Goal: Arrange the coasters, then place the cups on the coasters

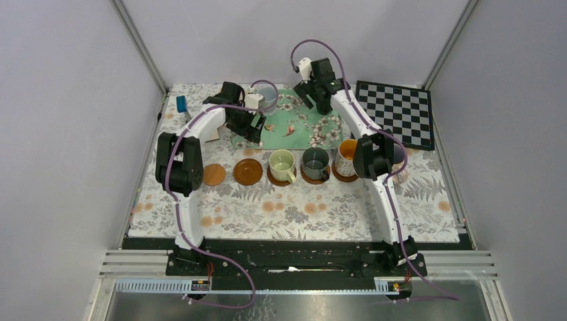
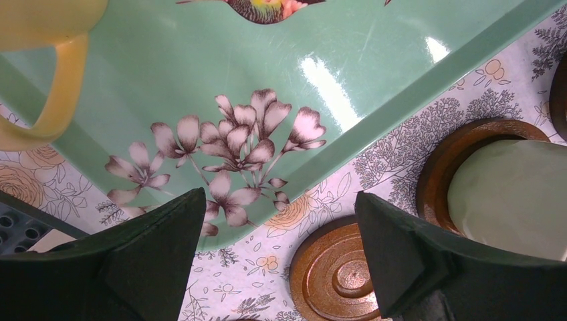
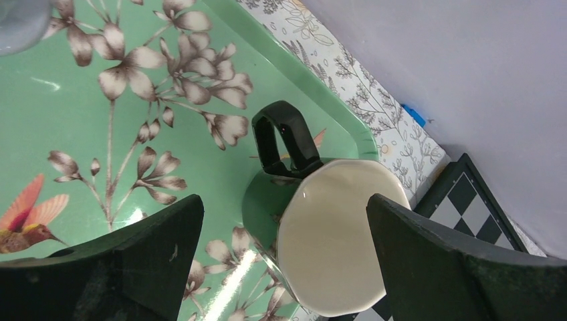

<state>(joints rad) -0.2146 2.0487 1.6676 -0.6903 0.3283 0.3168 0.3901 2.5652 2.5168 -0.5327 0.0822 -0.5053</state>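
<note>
Cup-fetching step; right hand [image 3: 282,207] apart above dark cream-lined ceramic mug [image 3: 334,254], lower centre frame; left hand [image 2: 279,200] apart, empty; next likely descend, clamp.

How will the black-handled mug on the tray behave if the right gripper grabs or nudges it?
Black-handled mug: its glossy side mirrors the green tray, so it is probably slippery in a pinch. It looks like rigid ceramic and would likely chip if dropped. Upright on the smooth tray, a push would probably slide it, not tip it.

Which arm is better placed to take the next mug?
Probably right: the right gripper hangs open with the black mug framed between its fingers. The left gripper, open too, sees the yellow mug only at its view's edge.
</note>
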